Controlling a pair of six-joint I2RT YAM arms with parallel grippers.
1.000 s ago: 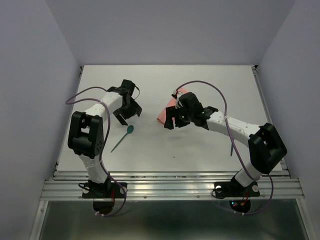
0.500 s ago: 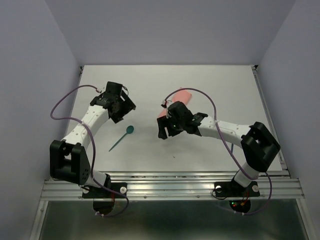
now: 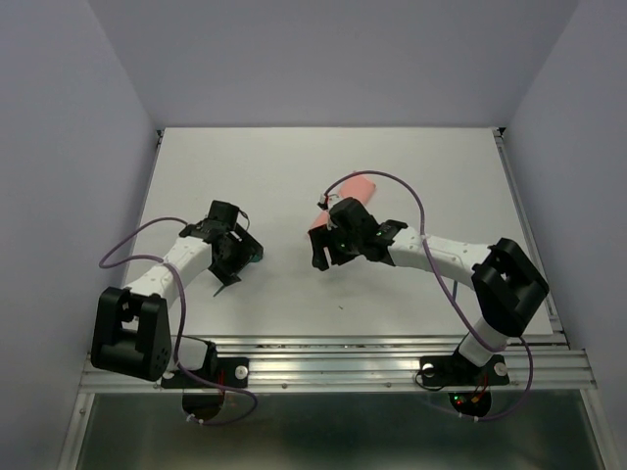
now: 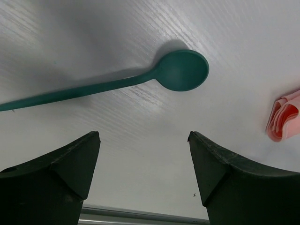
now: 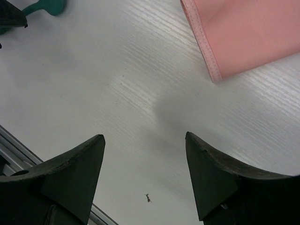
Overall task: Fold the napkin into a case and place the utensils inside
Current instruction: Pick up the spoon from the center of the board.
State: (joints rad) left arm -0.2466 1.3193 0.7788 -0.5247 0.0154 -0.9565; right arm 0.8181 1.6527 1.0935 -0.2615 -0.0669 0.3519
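Note:
The napkin [image 3: 361, 185] lies folded into a narrow salmon-pink strip at mid-table, partly hidden under my right arm. Its hemmed corner [image 5: 243, 33] fills the right wrist view's upper right, and its layered end [image 4: 283, 117] shows at the left wrist view's right edge. A dark-teal spoon [image 4: 180, 70] lies flat on the table, bowl to the right and handle running left. My left gripper [image 4: 143, 136] hovers open just short of it with nothing between the fingers; from above that gripper [image 3: 238, 266] covers most of the spoon. My right gripper [image 5: 143, 137] is open over bare table beside the napkin's corner.
A metal rail [image 3: 333, 357] runs along the table's near edge. Purple cables [image 3: 132, 245] loop off both arms. Grey walls close in the left, right and far sides. The spoon's bowl [image 5: 47, 7] and a left finger show at the right wrist view's top left.
My left arm has swung toward the near edge and come down over the spoon, its jaws opening slightly wider. My right gripper has shifted a little left along the napkin.

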